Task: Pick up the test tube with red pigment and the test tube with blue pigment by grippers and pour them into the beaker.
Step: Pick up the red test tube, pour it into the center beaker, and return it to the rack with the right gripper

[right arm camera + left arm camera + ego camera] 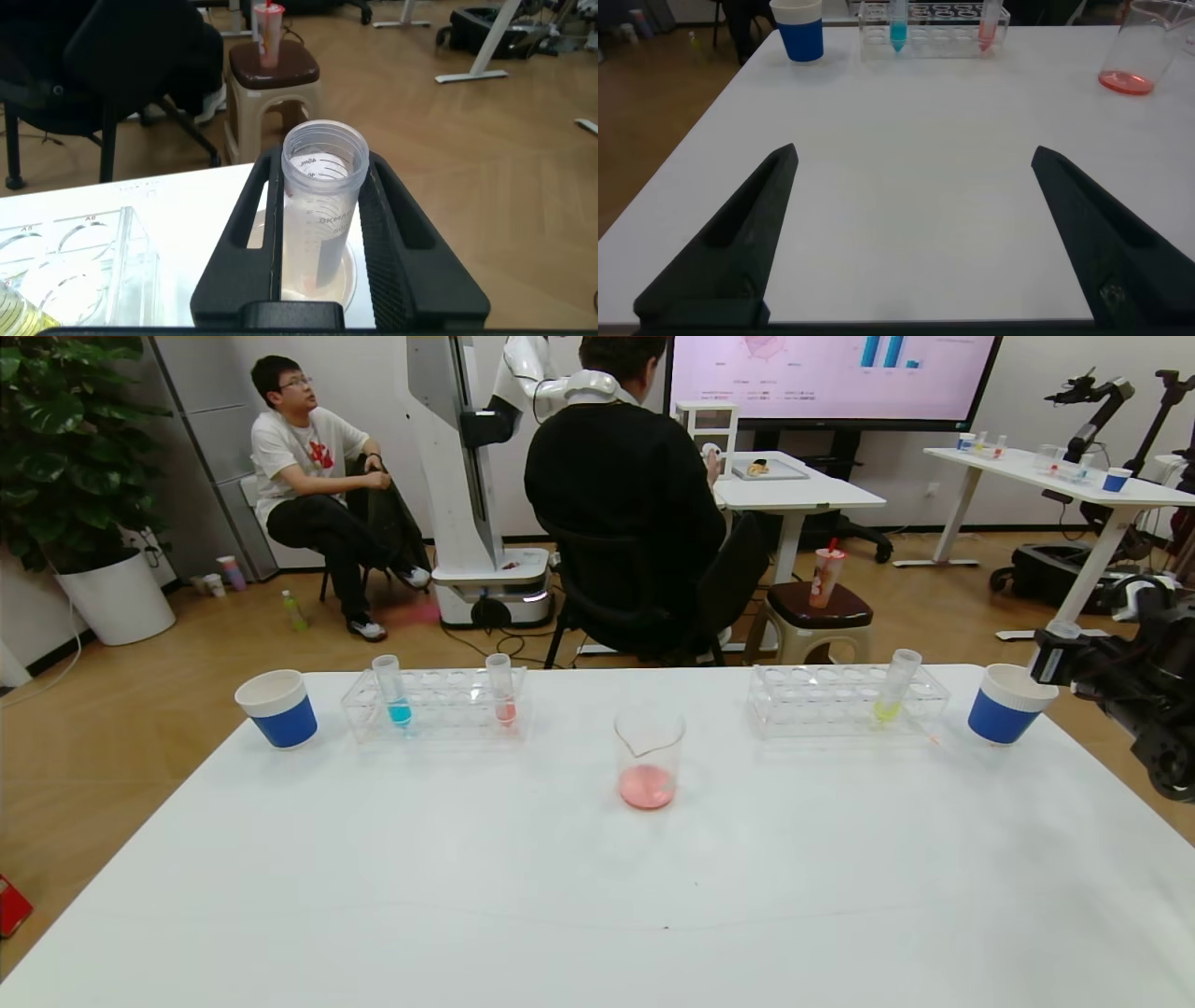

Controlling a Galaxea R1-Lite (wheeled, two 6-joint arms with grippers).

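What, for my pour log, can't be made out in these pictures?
- Held tube: in the right wrist view, the right gripper's jaws cover its lower part, so leftover liquid is unclear.
- Cup beneath: same view, mostly hidden by tube and jaws.
- Right arm: head view, cut off by the right edge.
- Left gripper: outside the head view; its wrist view shows only open jaws.

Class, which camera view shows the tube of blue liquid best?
The head view: the blue tube stands upright in the left rack, fully visible. The left wrist view shows it cut off at the top; the right wrist view misses it.
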